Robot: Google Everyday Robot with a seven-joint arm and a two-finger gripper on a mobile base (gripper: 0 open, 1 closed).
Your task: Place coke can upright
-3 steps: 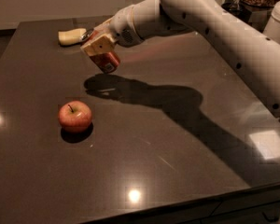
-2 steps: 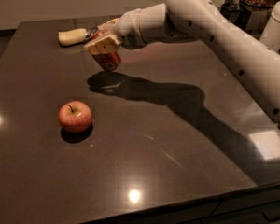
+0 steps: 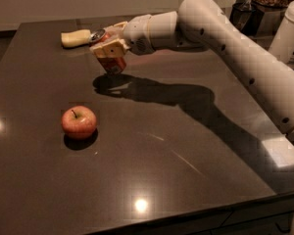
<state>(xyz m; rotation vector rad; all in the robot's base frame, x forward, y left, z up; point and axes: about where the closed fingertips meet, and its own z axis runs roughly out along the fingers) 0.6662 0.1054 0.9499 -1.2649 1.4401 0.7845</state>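
Note:
My gripper (image 3: 109, 47) is above the far left part of the dark table (image 3: 152, 146), at the end of the white arm that reaches in from the right. It is shut on the red coke can (image 3: 112, 61), which is tilted, silver top (image 3: 97, 35) pointing up and to the left, lower end poking out below the fingers. The can hangs a little above the tabletop, over its own shadow. A red apple (image 3: 79, 122) sits on the table nearer to me and to the left of the can.
A pale yellow sponge-like object (image 3: 75, 37) lies at the far left edge, just behind the gripper. Jars and a white container (image 3: 292, 31) stand beyond the table's far right corner. The arm spans the table's right side.
The gripper with the can has shifted slightly away from me toward the far edge, and the arm has swung with it. The apple and the yellow object have not moved.

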